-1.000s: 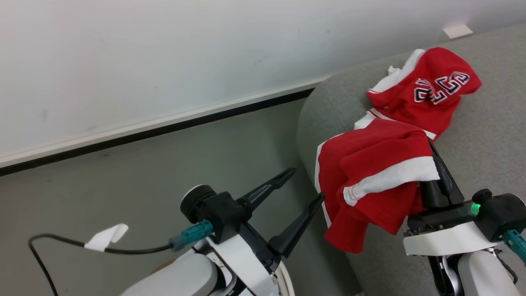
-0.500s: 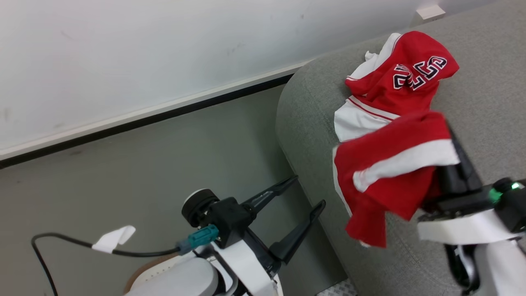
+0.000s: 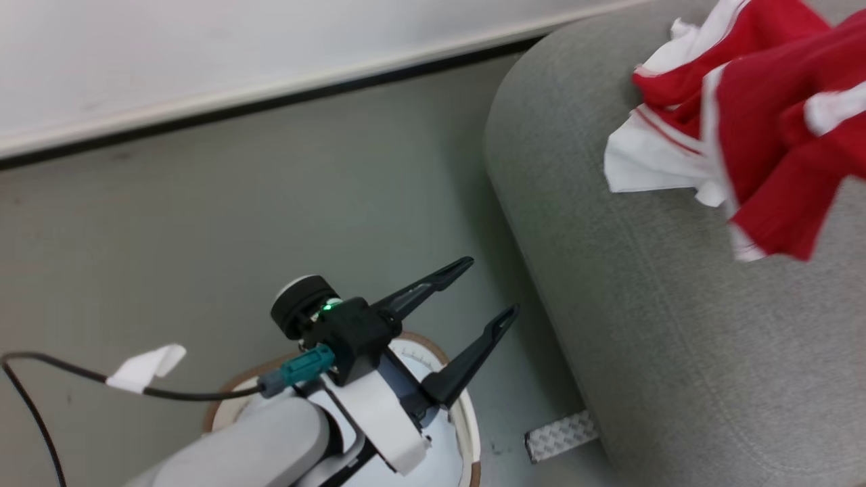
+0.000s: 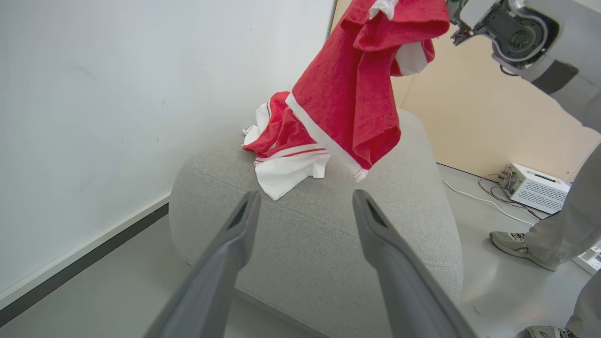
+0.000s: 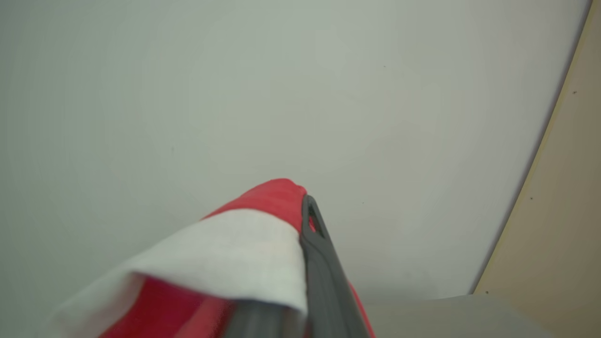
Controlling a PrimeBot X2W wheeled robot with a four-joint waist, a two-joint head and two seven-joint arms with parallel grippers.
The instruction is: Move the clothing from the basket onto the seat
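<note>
Right gripper (image 5: 300,220) pinched red garment (image 4: 347,94), hanging over seat (image 4: 328,244) beside jersey (image 4: 286,155) lying there. Left gripper (image 3: 490,285) spread, empty, beside seat. I feared cloth draped over finger (image 5: 319,267) snagging at release, sliding off seat edge.

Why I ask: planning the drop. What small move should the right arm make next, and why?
Probably lower the right gripper slightly. The red garment it grips hangs above the seat, its hem close to the jersey already lying there, so a short descent should let it pool on the seat before release.
</note>
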